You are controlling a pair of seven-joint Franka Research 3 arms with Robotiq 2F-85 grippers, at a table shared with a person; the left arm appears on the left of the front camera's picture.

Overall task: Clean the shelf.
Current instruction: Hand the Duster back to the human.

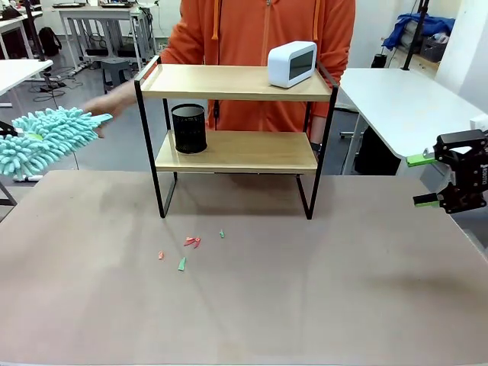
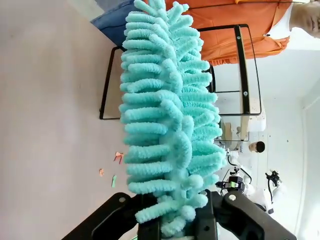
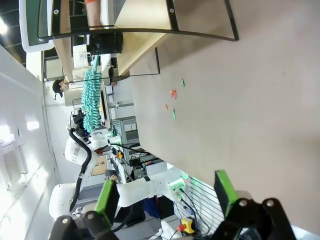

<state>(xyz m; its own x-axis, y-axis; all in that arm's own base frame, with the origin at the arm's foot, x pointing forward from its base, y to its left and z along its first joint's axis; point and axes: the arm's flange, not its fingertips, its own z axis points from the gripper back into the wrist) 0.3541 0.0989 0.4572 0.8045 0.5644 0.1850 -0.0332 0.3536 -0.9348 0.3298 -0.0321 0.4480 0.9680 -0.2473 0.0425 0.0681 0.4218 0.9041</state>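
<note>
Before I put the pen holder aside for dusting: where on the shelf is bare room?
On the shelf, the lower board is bare from the black mesh cup to its right end. The top board is bare from its left end to the white clock. The table is open too, except the paper scraps in front.

My duster is fluffy turquoise; the shelf has pale wood boards and a black frame; black mesh cup; white clock; my pads are green.
</note>
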